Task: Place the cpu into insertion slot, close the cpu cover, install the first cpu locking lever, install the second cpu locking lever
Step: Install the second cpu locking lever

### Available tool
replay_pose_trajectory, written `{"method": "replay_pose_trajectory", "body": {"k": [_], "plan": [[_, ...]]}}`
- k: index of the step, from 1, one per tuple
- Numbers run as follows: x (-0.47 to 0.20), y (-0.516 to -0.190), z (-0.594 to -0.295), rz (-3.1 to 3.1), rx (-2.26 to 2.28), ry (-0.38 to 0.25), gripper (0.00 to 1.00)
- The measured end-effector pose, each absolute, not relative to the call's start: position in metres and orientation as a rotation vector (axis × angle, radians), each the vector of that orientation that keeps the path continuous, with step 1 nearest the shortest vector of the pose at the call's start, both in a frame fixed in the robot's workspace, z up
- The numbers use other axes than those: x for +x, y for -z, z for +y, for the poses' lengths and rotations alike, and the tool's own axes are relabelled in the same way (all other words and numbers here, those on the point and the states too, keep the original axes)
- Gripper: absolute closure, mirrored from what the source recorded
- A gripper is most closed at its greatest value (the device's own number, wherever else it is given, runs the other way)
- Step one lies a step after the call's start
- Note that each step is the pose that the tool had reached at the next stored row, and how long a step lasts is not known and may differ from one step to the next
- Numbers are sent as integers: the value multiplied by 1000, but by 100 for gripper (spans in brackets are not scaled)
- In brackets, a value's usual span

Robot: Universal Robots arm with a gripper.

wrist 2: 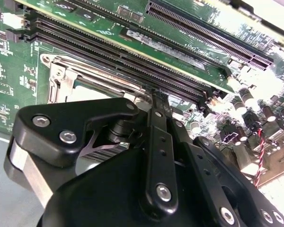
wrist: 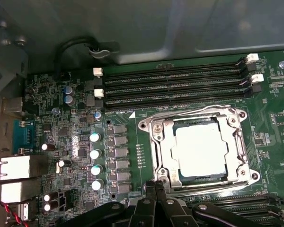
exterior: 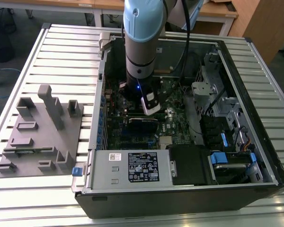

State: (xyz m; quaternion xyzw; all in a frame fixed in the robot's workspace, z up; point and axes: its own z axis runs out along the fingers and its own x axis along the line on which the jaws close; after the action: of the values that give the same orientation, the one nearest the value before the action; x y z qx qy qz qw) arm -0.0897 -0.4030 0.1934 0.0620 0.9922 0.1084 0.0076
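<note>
Fingers (wrist 2: 157, 101) of the gripper (wrist: 155, 185) were pressed together at the tips with nothing held between them, as seen in both wrist views. They sat low over the green motherboard (wrist: 132, 124), with the tips just at the rim of the insertion slot (wrist: 154, 142). The cpu (wrist: 200, 150) lay seated flat in the slot, just ahead of the fingertips, its pale metal top showing through the window of the cpu cover (wrist: 236, 156). The cover lay down over the chip, framing it on all sides. Whether either locking lever was latched could not be told. Beyond the slot from the fingers ran the long black memory slots (wrist: 173, 85), parallel to one another. In the exterior view the arm (exterior: 141, 42) reached straight down into the open computer case (exterior: 189, 189), which lay on its side on a slatted metal table (exterior: 61, 52). A grey fixture block (exterior: 40, 132) sat on the same table at the exterior view's left, well apart from the gripper. Wooden desks (exterior: 217, 9) and dark floor lay behind the table.
</note>
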Motion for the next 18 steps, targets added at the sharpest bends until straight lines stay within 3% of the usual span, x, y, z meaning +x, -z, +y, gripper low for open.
{"method": "replay_pose_trajectory", "body": {"k": [18], "plan": [[-90, -193, -404, 3101, 194, -340, 90]]}}
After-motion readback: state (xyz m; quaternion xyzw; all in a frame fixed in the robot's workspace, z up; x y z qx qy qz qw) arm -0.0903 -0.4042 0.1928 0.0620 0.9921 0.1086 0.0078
